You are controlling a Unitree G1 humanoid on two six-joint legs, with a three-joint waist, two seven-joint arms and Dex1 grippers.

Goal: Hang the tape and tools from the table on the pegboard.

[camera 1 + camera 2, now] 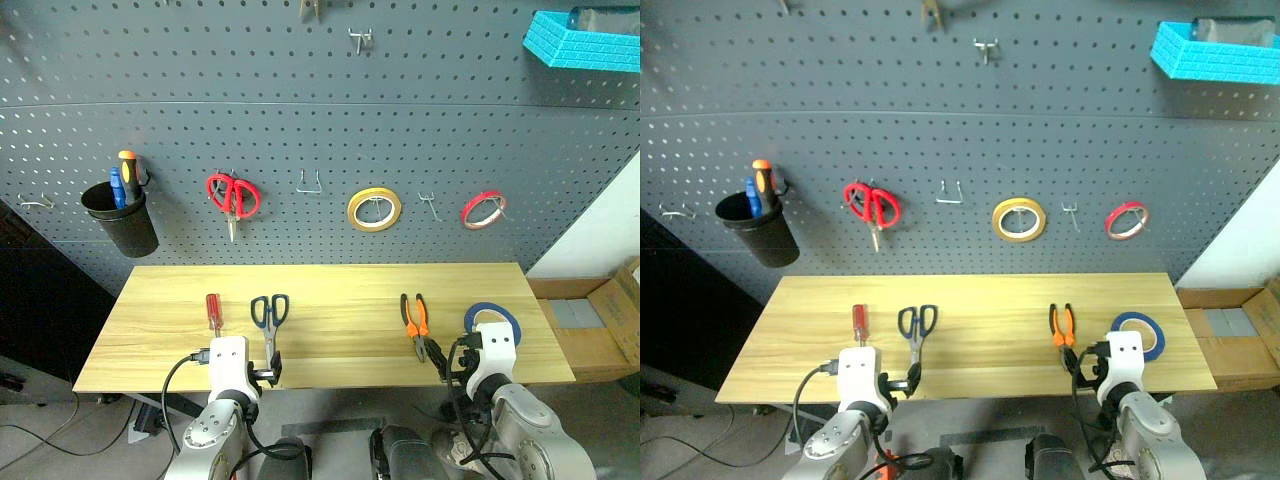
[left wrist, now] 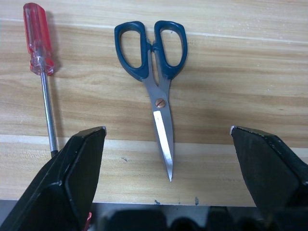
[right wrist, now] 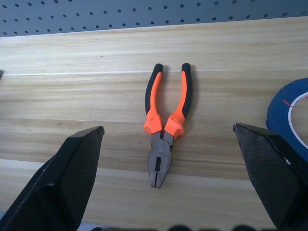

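Above the table (image 1: 340,300) edge, both end effectors (image 2: 166,183) (image 3: 166,183) hover spread wide.

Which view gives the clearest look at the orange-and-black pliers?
The right wrist view: the pliers lie centred on the table between the open right tool fingers, jaws toward the camera. Both eye views show them small, near the table's front edge, beside the blue tape.

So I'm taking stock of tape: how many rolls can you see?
3: a yellow tape roll and a red tape roll hang on the pegboard; the blue tape lies on the table, at its right end.
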